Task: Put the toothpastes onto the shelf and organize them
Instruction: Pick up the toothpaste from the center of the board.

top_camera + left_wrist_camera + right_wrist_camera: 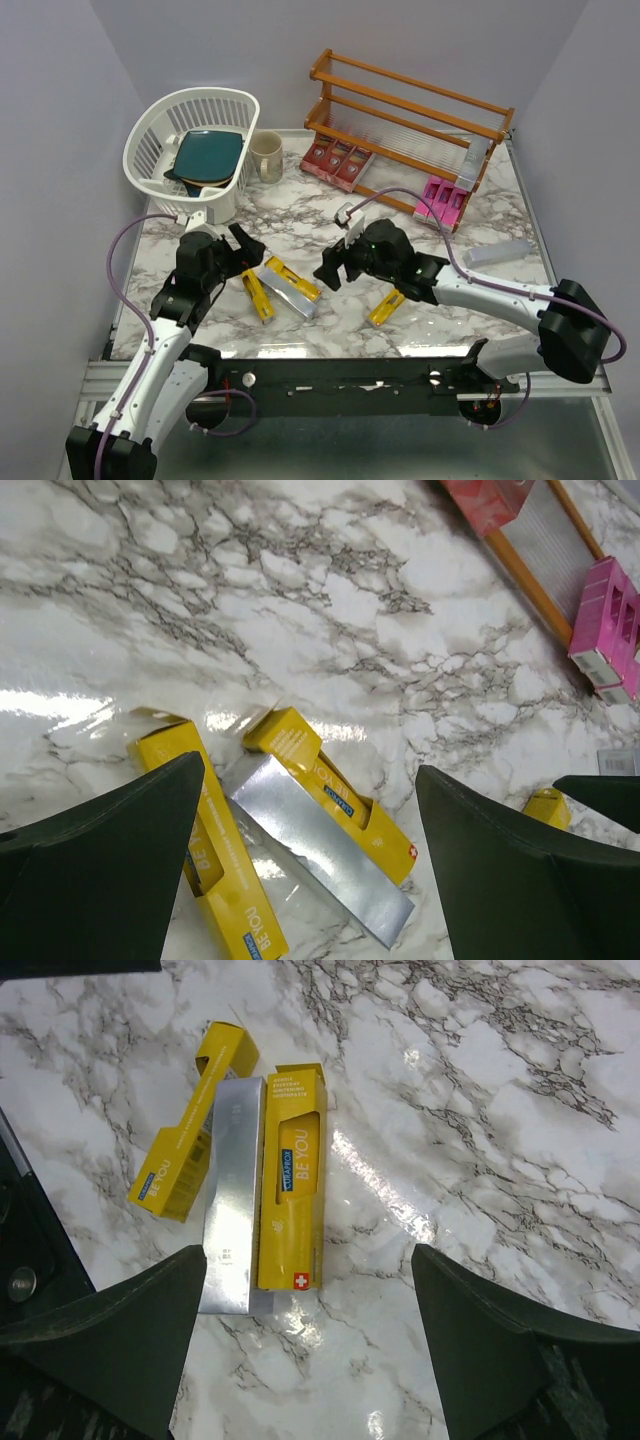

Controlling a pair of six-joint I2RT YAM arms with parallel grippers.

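Observation:
The reddish-brown shelf (410,110) stands at the back of the table. Red toothpastes (337,160) sit at the left end of its lowest tier and pink ones (445,200) at the right end. Two yellow cartons (257,295) (292,279) and a silver one (288,292) lie between the arms. Another yellow carton (387,307) lies under the right arm, and a silver carton (497,252) lies far right. My left gripper (310,780) hovers open over the silver carton (320,845). My right gripper (310,1260) hangs open, just off the end of a yellow carton (295,1190), holding nothing.
A white basket (190,140) holding a teal plate (208,155) stands at the back left, with a beige mug (266,155) beside it. Purple cables loop off both arms. The two grippers face each other across the carton cluster.

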